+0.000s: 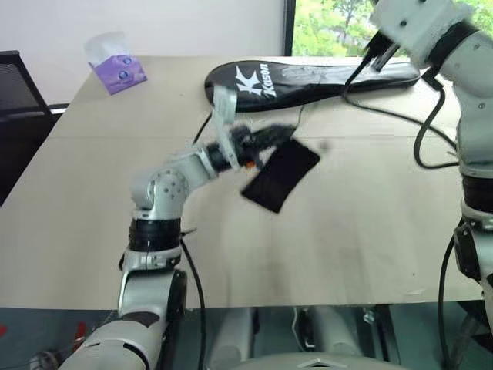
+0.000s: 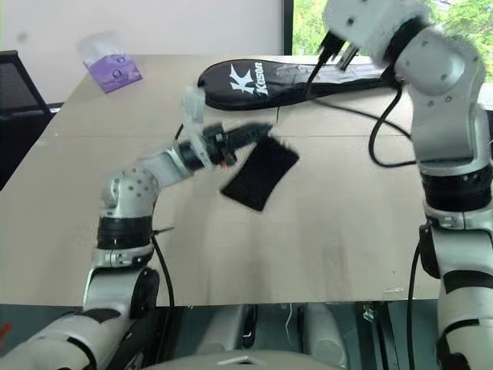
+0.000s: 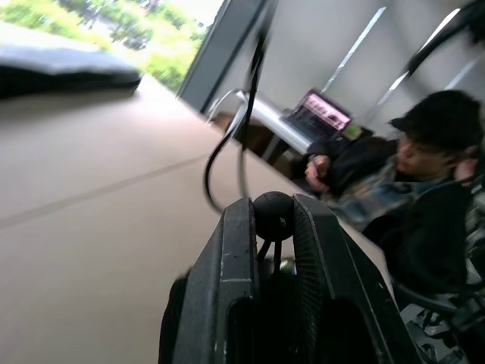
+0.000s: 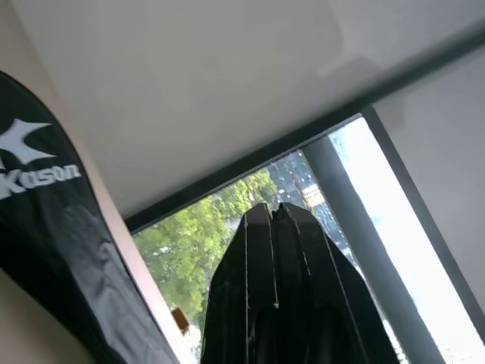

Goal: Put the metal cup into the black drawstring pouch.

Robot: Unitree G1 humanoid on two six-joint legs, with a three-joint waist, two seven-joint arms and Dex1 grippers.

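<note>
Black drawstring pouch (image 1: 280,174): frame centre, hanging off the table (image 1: 347,231), its cord bead (image 3: 273,214) pinched between the left gripper (image 1: 266,140) fingers.
Metal cup: not located; possibly already inside the pouch, cannot tell.
Right gripper (image 1: 375,55): upper right, raised above the racket cover (image 1: 308,78), fingers pressed together, holding nothing.
Tissue pack (image 1: 115,68): upper left.
Handling advice: keep the pinch firm, lower the pouch gently, mouth upward.

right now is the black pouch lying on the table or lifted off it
Lifted. The left fingers are closed on the bead at the pouch mouth, and the pouch dangles at a slant above the table.
</note>
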